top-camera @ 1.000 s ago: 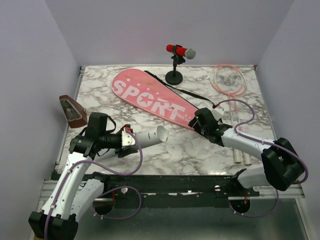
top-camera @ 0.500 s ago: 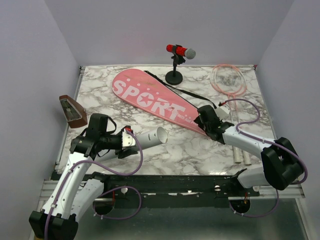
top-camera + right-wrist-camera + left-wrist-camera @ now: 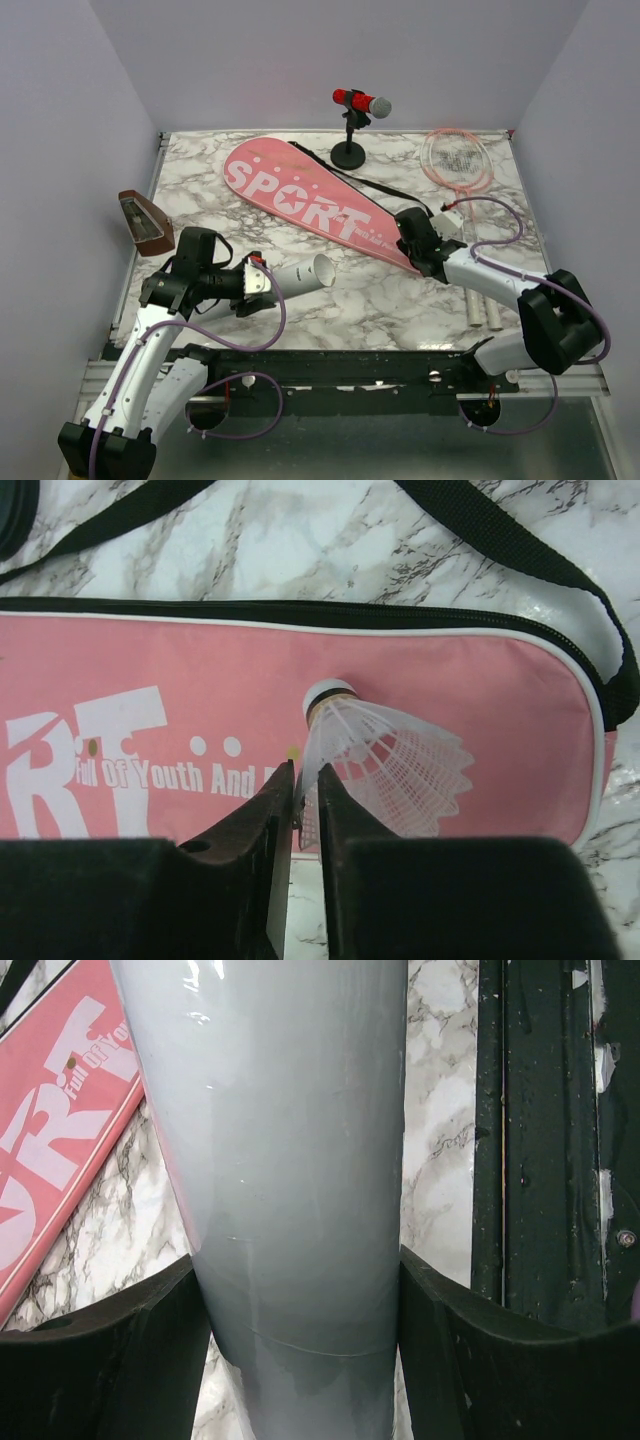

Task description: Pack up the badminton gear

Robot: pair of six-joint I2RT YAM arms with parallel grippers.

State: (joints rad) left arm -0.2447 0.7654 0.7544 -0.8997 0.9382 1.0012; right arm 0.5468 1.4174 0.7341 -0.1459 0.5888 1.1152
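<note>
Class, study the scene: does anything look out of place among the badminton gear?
Yes. The red microphone at the back and the brown wedge-shaped box on the far left are not badminton gear. Nothing looks spilled or damaged.

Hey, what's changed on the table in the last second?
The right pincer edged slightly rightward over the pink bag at its narrow end and closed its jaws on the skirt of a shuttlecock lying there. The left pincer still holds the white tube; the bag, rackets and microphone have not moved.
</note>
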